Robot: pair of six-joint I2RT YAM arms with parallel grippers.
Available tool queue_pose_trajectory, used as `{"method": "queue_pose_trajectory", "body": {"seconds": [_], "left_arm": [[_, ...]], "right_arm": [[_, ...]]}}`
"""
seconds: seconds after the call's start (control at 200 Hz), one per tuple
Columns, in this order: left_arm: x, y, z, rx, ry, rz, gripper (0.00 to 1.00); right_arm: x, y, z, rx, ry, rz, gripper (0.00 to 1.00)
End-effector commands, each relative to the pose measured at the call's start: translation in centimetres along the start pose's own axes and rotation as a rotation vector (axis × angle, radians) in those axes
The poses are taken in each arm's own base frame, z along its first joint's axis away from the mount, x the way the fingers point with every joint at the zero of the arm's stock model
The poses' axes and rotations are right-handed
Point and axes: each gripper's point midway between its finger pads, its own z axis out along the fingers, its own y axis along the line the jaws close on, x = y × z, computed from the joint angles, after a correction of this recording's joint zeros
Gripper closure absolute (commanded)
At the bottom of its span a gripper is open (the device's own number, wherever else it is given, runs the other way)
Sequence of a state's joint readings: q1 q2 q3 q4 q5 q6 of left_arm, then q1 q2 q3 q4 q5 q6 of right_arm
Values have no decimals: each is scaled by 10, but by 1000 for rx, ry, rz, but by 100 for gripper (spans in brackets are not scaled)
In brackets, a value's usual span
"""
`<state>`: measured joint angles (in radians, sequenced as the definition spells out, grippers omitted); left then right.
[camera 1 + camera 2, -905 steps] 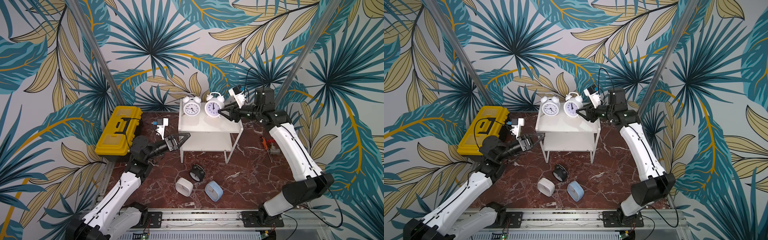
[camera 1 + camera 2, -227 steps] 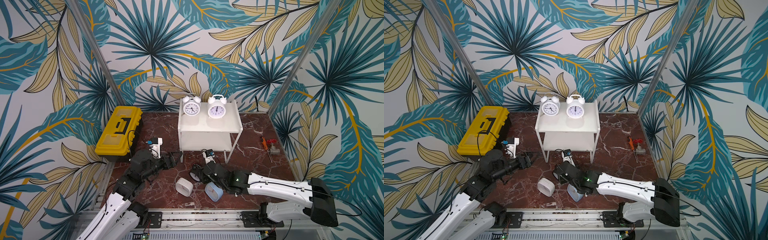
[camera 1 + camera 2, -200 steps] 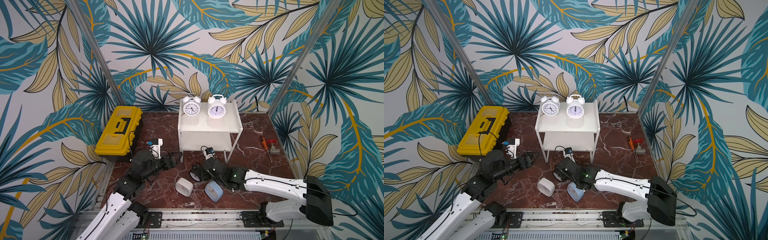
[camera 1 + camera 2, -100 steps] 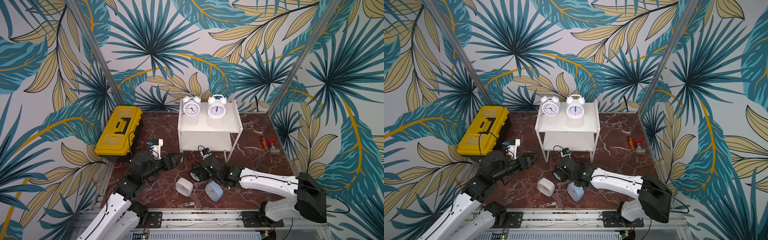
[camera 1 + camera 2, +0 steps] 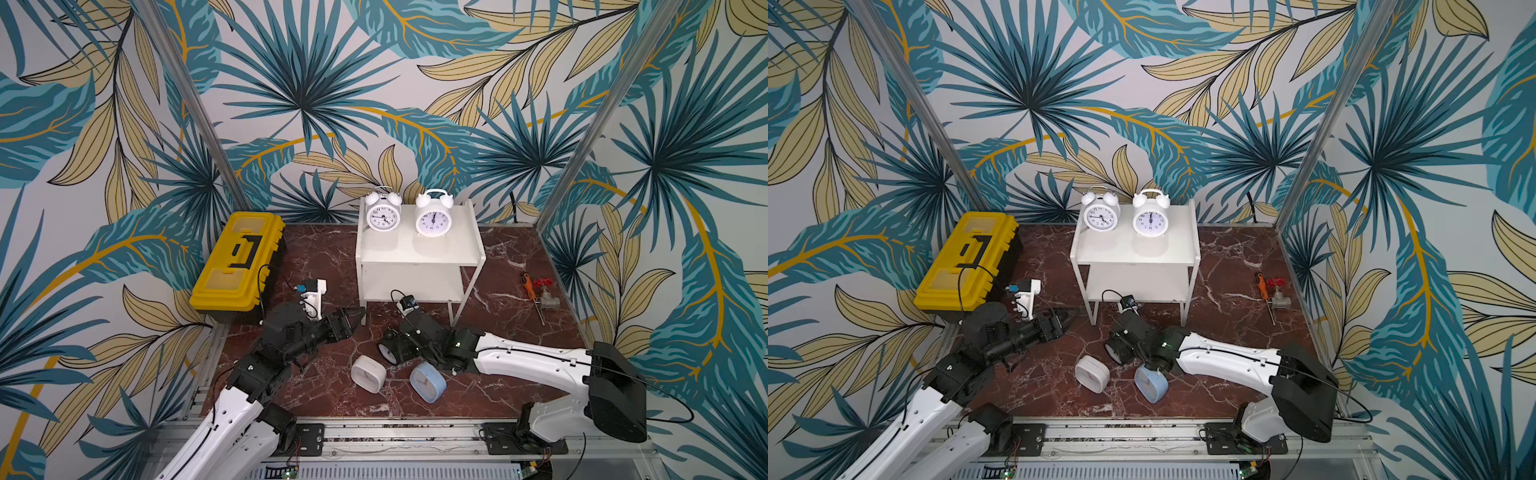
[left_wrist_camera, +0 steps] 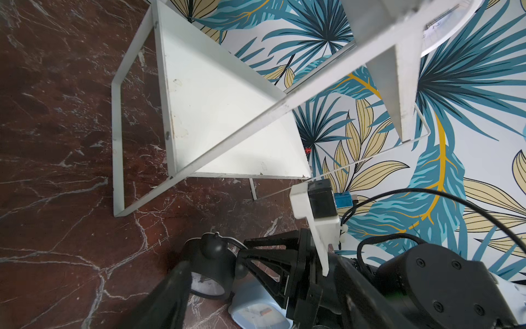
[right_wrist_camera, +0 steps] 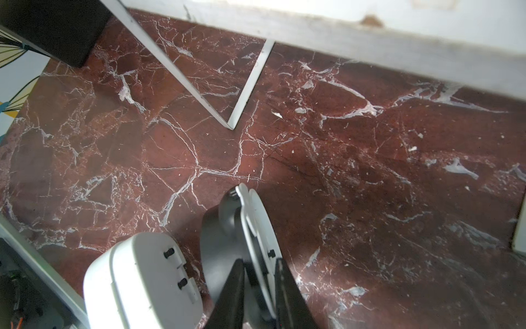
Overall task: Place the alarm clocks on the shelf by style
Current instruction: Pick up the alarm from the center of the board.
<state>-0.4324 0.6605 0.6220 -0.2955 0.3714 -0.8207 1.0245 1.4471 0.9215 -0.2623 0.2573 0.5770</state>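
Two white twin-bell alarm clocks (image 5: 382, 214) (image 5: 433, 218) stand on the top board of the white shelf (image 5: 415, 253). The black twin-bell clock (image 5: 388, 351) (image 7: 225, 228) lies on the floor in front of the shelf. My right gripper (image 5: 404, 353) (image 7: 259, 265) is shut on its rear, one finger on each side of the white back plate. Beside them lie the white square clock (image 5: 368, 373) (image 7: 136, 279) and the light blue one (image 5: 428, 381) (image 6: 256, 310). To the left, my left gripper (image 5: 355, 316) hangs open and holds nothing, near the shelf's front left leg.
A yellow toolbox (image 5: 237, 259) stands against the left wall. An orange-handled screwdriver (image 5: 528, 284) and a red-topped metal valve (image 5: 546, 299) lie on the floor right of the shelf. The shelf's lower board (image 6: 222, 114) is bare.
My right gripper's jaws have narrowed onto the black clock, and that arm has come down from the shelf top. The left arm has hardly moved.
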Motion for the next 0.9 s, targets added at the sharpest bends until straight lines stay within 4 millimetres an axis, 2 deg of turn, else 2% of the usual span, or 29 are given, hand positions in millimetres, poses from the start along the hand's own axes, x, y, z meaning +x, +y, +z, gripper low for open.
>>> {"method": "queue_pose_trajectory", "body": {"seconds": [0.0,0.165,0.321,0.511,0.671,0.896], "left_arm": [[4,5,2,0,9,9,19],[5,7,1,0,9,10,19],[7,8,1,-4,11,7,19],[6,12,0,-16,4,16,18],[0,17,-4,-47,-7,20,17],[-8,0,-9,10,-16,62,15]], "right_arm": [[4,-4,6,38,27,-23,84],[0,-4,5,41,16,-28,100],[-5,-1,-7,34,-7,-46,100],[-19,1,-46,26,-102,-88,100],[-26,2,-85,-67,-178,-98,100],[-21,12,-138,-301,-265,-100,100]]}}
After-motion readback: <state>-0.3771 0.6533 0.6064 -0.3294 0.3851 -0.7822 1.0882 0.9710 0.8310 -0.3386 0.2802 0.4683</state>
